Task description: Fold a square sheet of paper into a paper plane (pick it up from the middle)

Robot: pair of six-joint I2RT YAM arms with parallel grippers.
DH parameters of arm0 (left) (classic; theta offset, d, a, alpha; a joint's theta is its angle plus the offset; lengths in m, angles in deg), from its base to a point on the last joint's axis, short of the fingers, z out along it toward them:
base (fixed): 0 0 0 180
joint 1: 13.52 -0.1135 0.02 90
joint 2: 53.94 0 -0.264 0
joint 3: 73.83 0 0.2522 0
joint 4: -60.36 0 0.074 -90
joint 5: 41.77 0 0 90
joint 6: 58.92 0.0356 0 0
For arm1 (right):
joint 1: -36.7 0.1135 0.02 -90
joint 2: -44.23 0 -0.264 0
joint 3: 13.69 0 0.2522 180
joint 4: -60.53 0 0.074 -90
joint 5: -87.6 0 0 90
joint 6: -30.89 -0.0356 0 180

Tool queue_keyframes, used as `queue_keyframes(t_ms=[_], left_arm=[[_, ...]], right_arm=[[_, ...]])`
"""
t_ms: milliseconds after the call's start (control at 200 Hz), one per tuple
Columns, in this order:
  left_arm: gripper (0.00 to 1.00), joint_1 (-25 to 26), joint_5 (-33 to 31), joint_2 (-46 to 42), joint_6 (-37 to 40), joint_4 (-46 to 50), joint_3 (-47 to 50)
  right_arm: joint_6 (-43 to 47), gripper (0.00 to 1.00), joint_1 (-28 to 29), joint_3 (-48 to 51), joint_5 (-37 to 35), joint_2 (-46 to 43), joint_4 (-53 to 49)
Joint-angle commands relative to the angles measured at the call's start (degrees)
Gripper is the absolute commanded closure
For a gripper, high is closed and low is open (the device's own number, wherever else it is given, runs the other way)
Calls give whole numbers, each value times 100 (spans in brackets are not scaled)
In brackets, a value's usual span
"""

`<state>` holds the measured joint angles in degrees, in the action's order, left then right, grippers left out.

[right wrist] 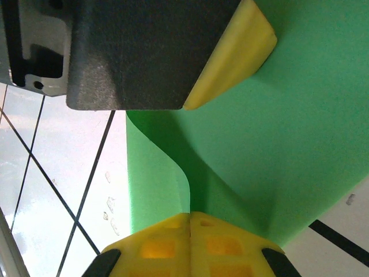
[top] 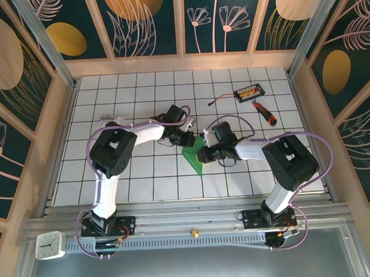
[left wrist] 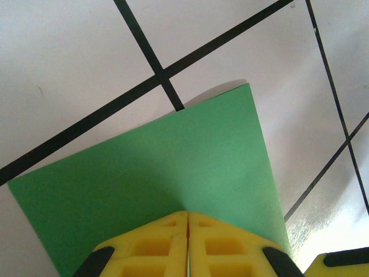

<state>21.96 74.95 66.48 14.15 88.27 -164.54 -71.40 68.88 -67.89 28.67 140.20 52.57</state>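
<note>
The square sheet of paper [top: 192,158] is bright green and creased into a pointed shape, its tip toward the near edge, at the middle of the tiled table [top: 141,91]. My left gripper [top: 195,141] is shut and presses down on the sheet. In the left wrist view the flat green sheet [left wrist: 161,173] spreads out ahead of the closed yellow jaws of that gripper [left wrist: 188,214]. My right gripper [top: 203,155] is shut on a raised fold of the paper [right wrist: 277,144], pinched at its tips [right wrist: 190,216]. One of the left gripper's yellow fingers [right wrist: 230,57] presses the sheet just beyond.
A small black box with orange parts [top: 249,91] lies at the back right with a thin cable [top: 223,99] beside it. A black-and-orange screwdriver [top: 264,112] lies just in front of the box. Wooden walls enclose the table. A small clock [top: 50,245] sits by the near left rail.
</note>
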Motion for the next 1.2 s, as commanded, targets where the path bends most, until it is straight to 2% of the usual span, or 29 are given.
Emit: queue_keyframes(t_ms=[0,565,1196], left_arm=[[91,-11,-336,302,111,376,17],[91,-10,-343,297,106,387,-2],[90,-16,-335,280,128,404,4]], right_arm=[[109,95,-50,-27,-97,67,-81],[175,97,-50,-50,-303,148,-187],[161,97,-46,-254,-195,264,-182]])
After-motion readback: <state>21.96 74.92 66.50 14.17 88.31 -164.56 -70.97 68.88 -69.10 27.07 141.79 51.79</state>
